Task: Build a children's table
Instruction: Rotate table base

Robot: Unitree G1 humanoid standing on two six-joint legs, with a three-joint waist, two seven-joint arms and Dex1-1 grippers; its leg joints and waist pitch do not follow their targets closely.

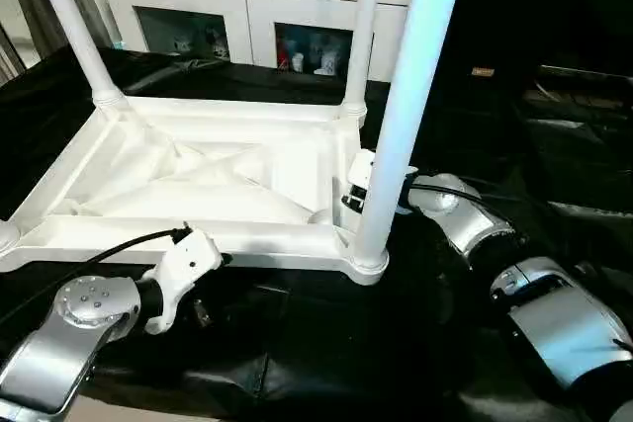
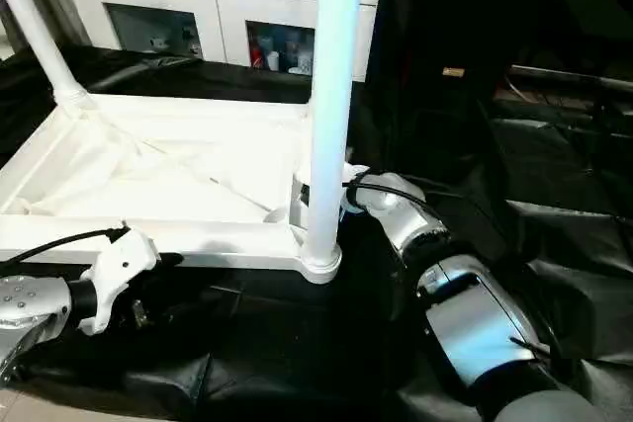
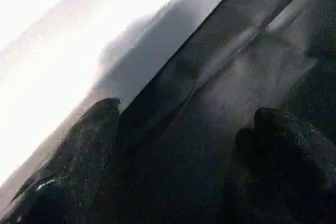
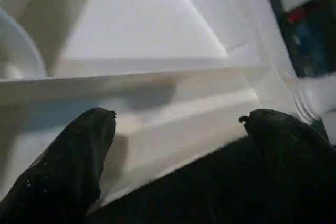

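Three legs standing in view, left arm in tight against the near rail, right arm at the right rail.

The left end effector (image 3: pixel 184 129), fingers spread and empty, sits against the near rail of the upturned tabletop (image 1: pixel 208 180) on the black-draped bench (image 1: pixel 297 353). At 3 o'clock the right end effector (image 4: pixel 176 129), also spread and empty, faces the rim by the near-right leg (image 1: pixel 401 106); a careless swing could knock it loose. Free space lies right; the cabinet (image 1: pixel 247 7) blocks 12 o'clock.
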